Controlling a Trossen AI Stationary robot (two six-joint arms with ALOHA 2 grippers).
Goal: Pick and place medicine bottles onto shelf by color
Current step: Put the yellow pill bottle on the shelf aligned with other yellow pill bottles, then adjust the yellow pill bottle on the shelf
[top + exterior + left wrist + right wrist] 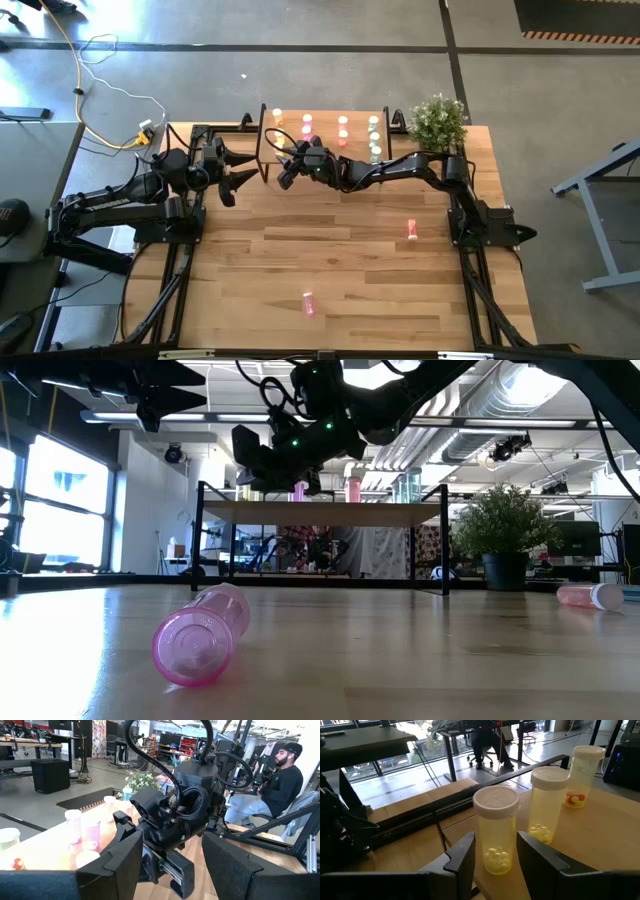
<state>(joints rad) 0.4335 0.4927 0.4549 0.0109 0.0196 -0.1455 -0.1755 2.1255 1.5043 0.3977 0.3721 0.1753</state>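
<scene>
Right gripper (pixel 492 855) is hovering at the shelf (pixel 325 112) edge, fingers parted, empty. Upright yellow bottle (pixel 496 830) is standing just ahead between them. Left gripper (pixel 232 172) is waiting, parted, empty.

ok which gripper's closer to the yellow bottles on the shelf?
Right. The right gripper is at the shelf's front left edge, its fingers flanking a standing yellow bottle. The left gripper hangs over the tabletop, left of the shelf.
</scene>
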